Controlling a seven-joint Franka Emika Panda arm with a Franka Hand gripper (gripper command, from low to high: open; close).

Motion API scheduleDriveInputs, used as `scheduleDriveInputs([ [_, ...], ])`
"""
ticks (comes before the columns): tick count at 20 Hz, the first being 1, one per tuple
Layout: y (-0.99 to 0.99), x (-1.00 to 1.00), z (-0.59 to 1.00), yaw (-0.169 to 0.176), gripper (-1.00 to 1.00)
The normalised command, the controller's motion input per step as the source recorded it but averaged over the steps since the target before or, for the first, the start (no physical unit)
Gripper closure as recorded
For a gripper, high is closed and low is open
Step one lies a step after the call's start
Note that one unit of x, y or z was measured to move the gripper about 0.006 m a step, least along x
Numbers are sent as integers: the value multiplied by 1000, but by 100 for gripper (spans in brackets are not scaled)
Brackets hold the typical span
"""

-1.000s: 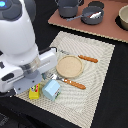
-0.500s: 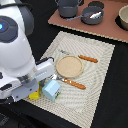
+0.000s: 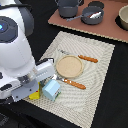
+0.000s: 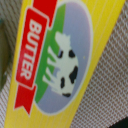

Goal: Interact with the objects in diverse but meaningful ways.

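The big white robot arm (image 3: pixel 20 55) is filling the left half of the exterior view, bending down over the lower left corner of a pale woven placemat (image 3: pixel 95 85) that is lying on the dark bench (image 3: pixel 117 107). Its fingers are sitting hidden under the wrist body in that view, and they are not showing in the wrist view either, so I cannot tell whether they are apart, together or clamped on anything.

A yellow rectangular box (image 3: pixel 35 93) is peeking out just below the arm at the lower left of the exterior view, at the mat's edge. The wrist view is looking straight down onto this box (image 4: pixel 65 65) from very close: its yellow face is filling most of the frame, showing a red ribbon reading BUTTER and a black-and-white cow on a green and pale blue oval, with the mat's weave showing beside it.

Just beside the box, toward the frame's centre, a pale blue carton (image 3: pixel 51 89) is standing on the mat. A round tan plate (image 3: pixel 68 65) is resting near the mat's middle. Two orange-brown handles are lying close to it: one (image 3: pixel 88 59) to its upper right, the other (image 3: pixel 74 83) at its lower right edge.

At the top of the frame, a reddish board (image 3: pixel 107 30) is carrying a dark pot (image 3: pixel 69 8), a dark bowl (image 3: pixel 93 15) and a pale bowl (image 3: pixel 123 17).
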Motion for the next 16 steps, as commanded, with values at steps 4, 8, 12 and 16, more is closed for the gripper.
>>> scheduleDriveInputs([
  [4,-141,61,0,-13,100],
  [8,-71,18,75,-3,100],
  [12,532,-10,726,-11,100],
  [16,670,4,754,-1,100],
])
